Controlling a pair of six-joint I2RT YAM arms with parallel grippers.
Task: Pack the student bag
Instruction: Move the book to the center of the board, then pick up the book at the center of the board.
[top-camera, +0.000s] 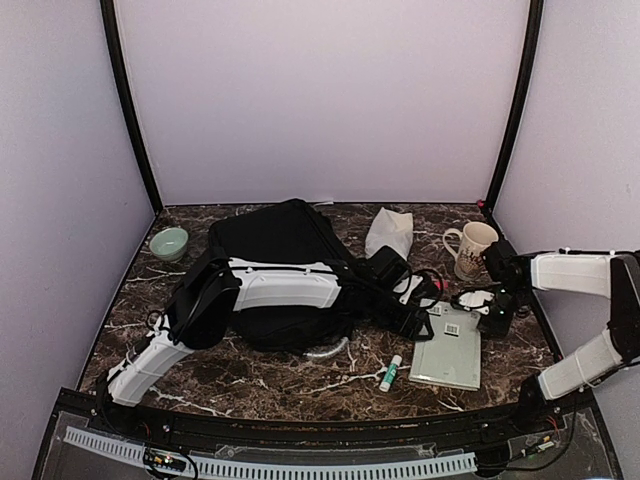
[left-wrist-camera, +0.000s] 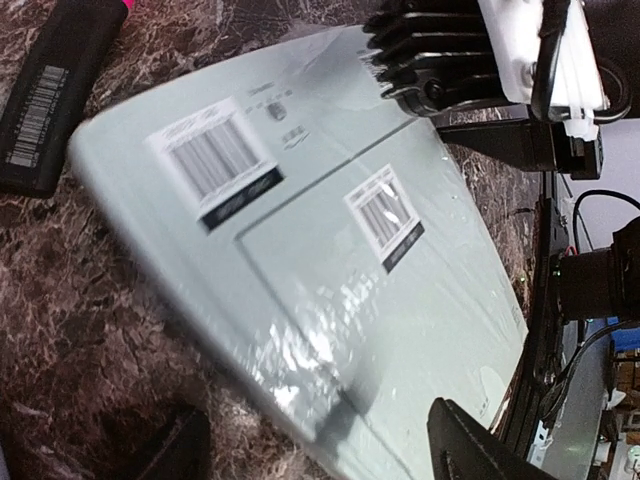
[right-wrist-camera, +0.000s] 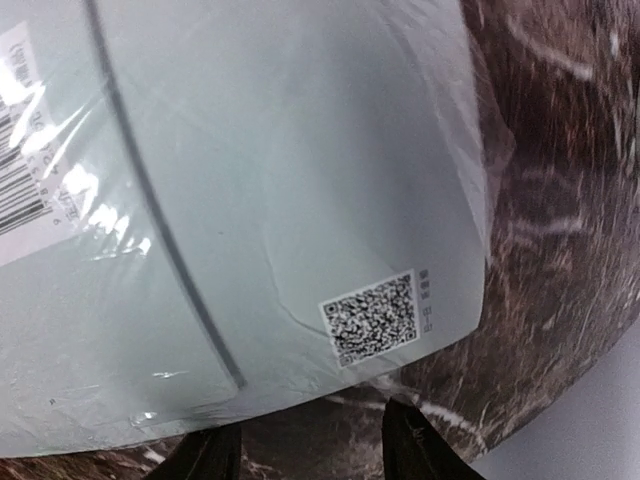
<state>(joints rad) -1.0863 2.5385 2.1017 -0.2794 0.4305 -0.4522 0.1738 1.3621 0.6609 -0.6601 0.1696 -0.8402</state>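
Green bowl far left; mug right; wrapped notebook beside glue stick.

Matt black cloth on the student bag. Right of the bag, the pale green pack shines under crinkly clear plastic film, paper barcode labels beneath. Marble-look table, polished, dark. Left of the bag, a glossy glazed bowl.

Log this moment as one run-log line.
left tool: open, above wrapped green pad | right tool: open, at pad's corner | student bag: on table, pad outside it
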